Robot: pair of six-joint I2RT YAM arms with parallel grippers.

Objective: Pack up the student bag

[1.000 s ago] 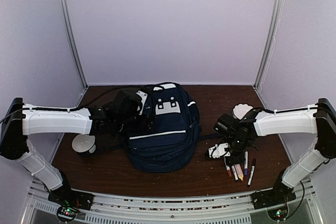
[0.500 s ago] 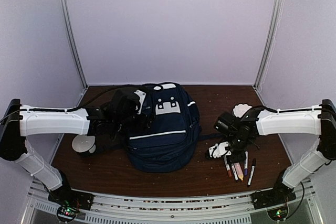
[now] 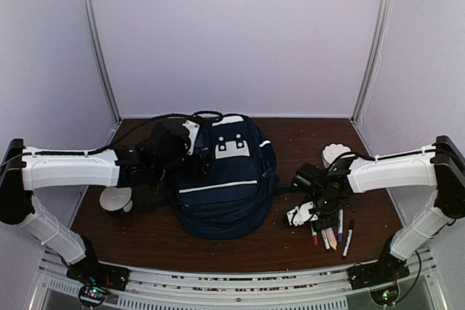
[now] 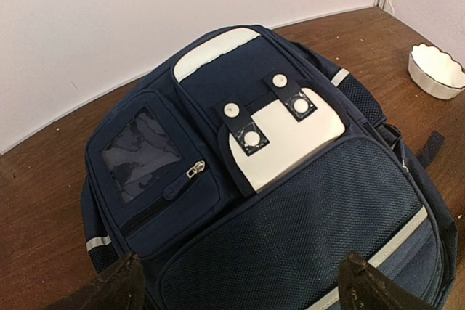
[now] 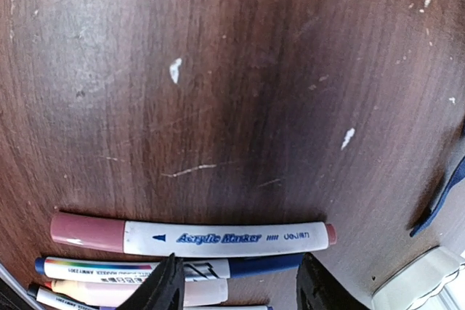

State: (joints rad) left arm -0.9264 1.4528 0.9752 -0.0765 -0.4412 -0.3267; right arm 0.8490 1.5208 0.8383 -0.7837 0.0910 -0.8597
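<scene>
Marker pickup step: next we lower our half-open, empty right hand [image 5: 243,288] onto the marker [image 5: 189,236] beneath it; left hand [image 4: 240,288] spread wide over the student bag [image 4: 276,201].

The left arm [image 3: 69,168] and right arm [image 3: 392,170] wear long white shells between chunky black joints. A thin black cable [image 3: 156,117] loops over the left wrist. Each black base [image 3: 94,277] at the near edge of the bench [image 3: 240,248] shows tiny green and red lights. The left pincer [image 4: 240,284] and right pincer [image 5: 243,288] end in dark, tapered fingers [image 4: 116,284].
</scene>
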